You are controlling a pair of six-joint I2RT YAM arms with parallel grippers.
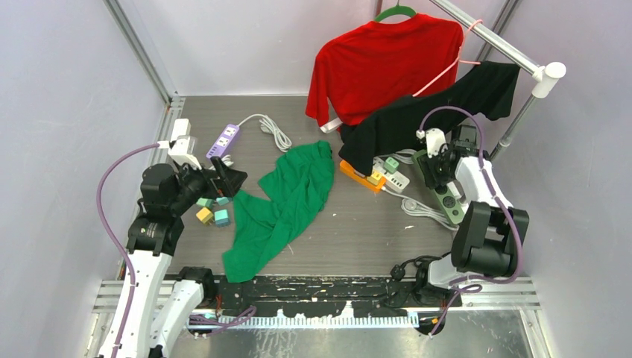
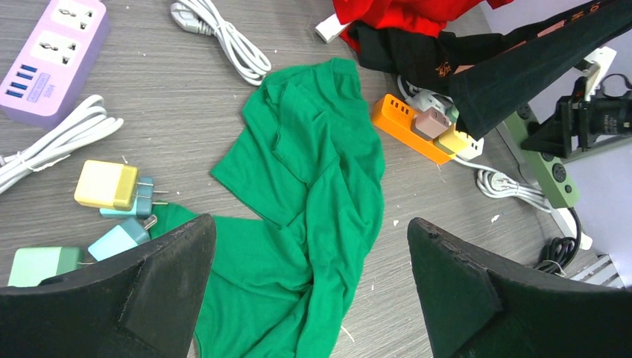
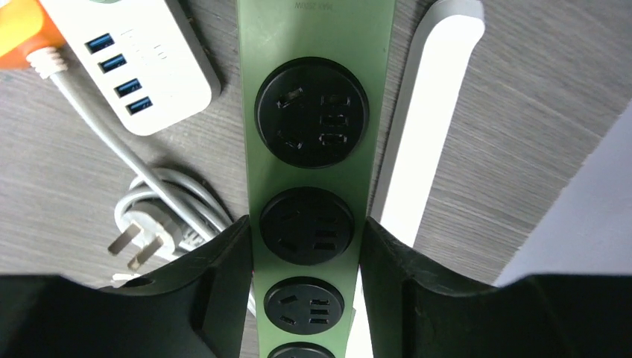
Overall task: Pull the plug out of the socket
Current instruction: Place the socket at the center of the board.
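Observation:
My right gripper [image 3: 307, 239] is shut on a green power strip [image 3: 320, 45], one jaw against each long side; the round sockets visible there hold no plug. From above, this gripper [image 1: 441, 183] is low at the right, under the black shirt's hem. An orange strip [image 2: 402, 123] and a white strip [image 1: 395, 180] lie together, carrying a pink plug [image 2: 432, 121], a yellow plug [image 2: 453, 139] and a green plug [image 1: 390, 164]. My left gripper [image 2: 311, 239] is open above the green shirt [image 2: 313, 171], holding nothing. It hovers at the left [image 1: 227, 175].
Loose yellow [image 2: 106, 184], teal [image 2: 119, 237] and green [image 2: 41, 262] plugs lie by the left gripper. A purple strip [image 1: 223, 140] with a coiled white cord [image 1: 272, 130] sits behind. Red [image 1: 380, 63] and black [image 1: 440, 104] shirts hang from a rack rail [image 1: 492, 37].

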